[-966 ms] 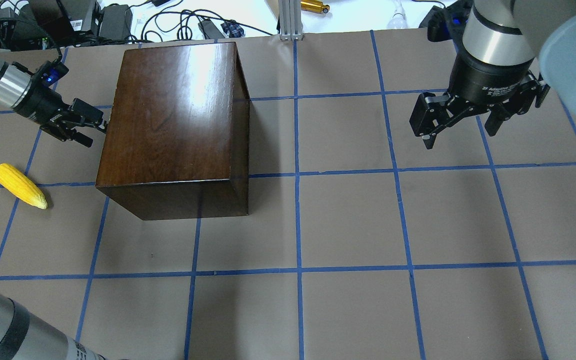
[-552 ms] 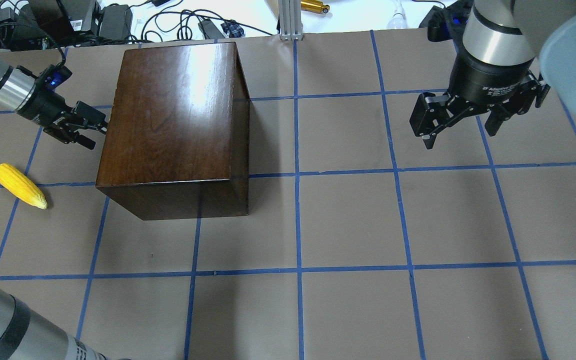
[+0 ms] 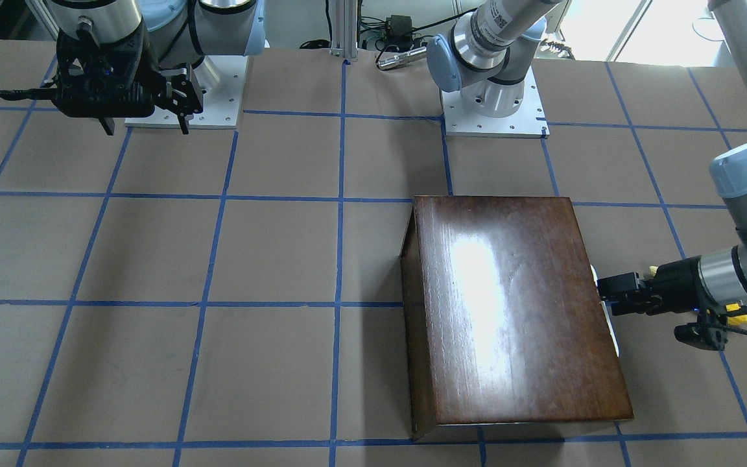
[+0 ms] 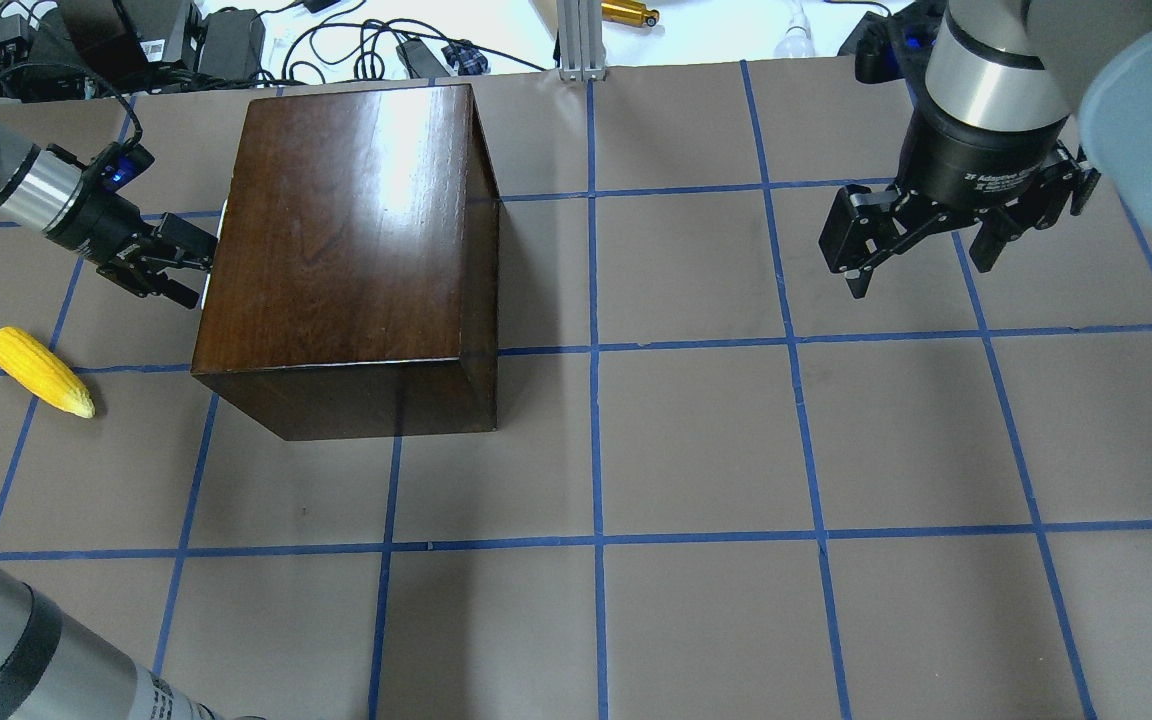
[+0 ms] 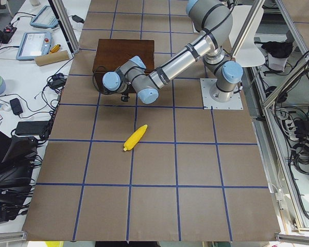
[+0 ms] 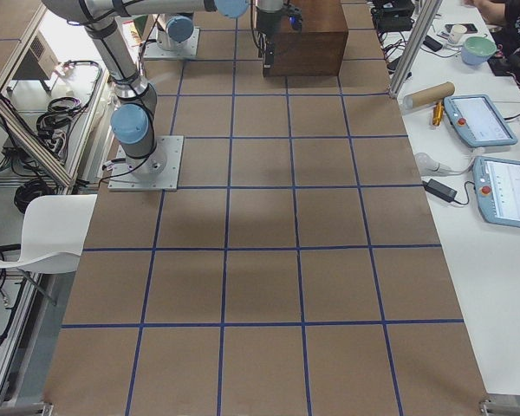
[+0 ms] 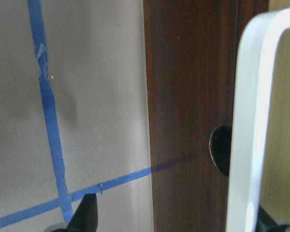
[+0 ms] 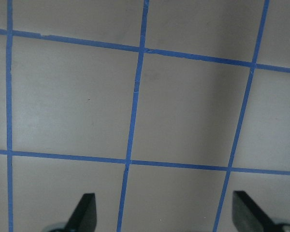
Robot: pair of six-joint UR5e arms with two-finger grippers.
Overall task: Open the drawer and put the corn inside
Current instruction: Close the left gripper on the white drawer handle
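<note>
The dark glossy wooden box [image 4: 346, 230] stands left of the table's middle, and shows in the front view [image 3: 516, 305] too. Its drawer faces the robot's left and looks shut. The left wrist view shows the drawer's dark front panel [image 7: 193, 96] and a pale looped handle [image 7: 251, 121]. My left gripper [image 4: 196, 268] is open at that face, with the handle between its fingers [image 7: 87, 215]. The yellow corn [image 4: 39, 372] lies on the table left of the box and nearer the robot, apart from the gripper. My right gripper [image 4: 921, 262] is open and empty above the far right of the table.
Blue tape lines [image 4: 596, 350] divide the brown table into squares. Cables, power bricks and a metal post [image 4: 576, 40] lie beyond the far edge. The right wrist view shows only bare table [image 8: 145, 106] below the right gripper.
My left gripper has moved down a little at the box's left face. The corn, the box and the right arm have not moved.
</note>
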